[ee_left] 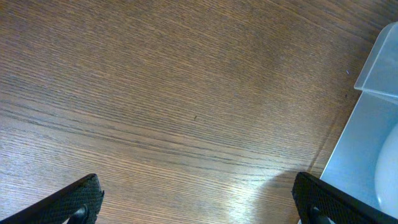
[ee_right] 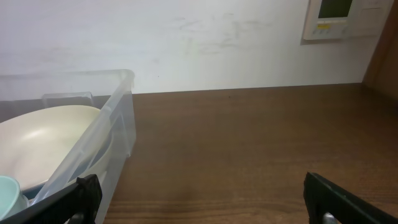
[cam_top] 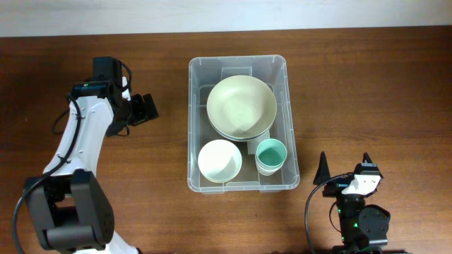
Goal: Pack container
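container with three bowls, cup

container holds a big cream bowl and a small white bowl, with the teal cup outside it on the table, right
No. The overhead view shows the teal cup inside the container too, beside the small white bowl and the big cream bowl.

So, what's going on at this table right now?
Nothing is being handled. The clear container sits mid-table holding a large cream bowl, a small white bowl and a teal cup. The left gripper and right gripper are open and empty, one either side of it.
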You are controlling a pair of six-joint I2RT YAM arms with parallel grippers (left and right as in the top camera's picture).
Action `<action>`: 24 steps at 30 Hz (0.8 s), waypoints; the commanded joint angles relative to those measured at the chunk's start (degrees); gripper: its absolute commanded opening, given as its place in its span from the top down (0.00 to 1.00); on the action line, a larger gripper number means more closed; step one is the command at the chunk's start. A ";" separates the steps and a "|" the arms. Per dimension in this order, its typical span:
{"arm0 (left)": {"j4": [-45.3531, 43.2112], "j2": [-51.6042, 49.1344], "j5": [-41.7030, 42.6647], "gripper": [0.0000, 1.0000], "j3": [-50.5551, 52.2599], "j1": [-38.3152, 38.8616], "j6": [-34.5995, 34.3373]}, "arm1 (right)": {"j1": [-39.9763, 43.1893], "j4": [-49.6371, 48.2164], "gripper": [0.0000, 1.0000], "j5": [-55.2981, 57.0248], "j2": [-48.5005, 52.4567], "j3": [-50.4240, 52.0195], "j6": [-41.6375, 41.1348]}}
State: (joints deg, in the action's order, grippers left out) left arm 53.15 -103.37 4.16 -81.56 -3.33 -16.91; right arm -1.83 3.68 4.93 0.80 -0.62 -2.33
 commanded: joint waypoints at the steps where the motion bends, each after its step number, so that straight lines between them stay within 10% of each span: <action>1: 0.00 5.70 -0.76 0.00 -1.09 0.81 0.02 | -0.37 0.46 0.01 0.72 -0.59 0.31 0.39; 13: 3.06 60.02 -5.05 0.01 -1.09 2.32 0.04 | -0.37 0.44 0.01 0.72 -0.59 0.31 0.39; 24: 22.97 84.13 -8.50 0.01 1.86 2.32 0.00 | -0.37 0.46 0.01 0.72 -0.59 0.31 0.39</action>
State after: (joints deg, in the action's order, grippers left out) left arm 73.58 -21.50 -3.29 -83.05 -1.04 -16.93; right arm -1.83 3.70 4.93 0.80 -0.62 -2.35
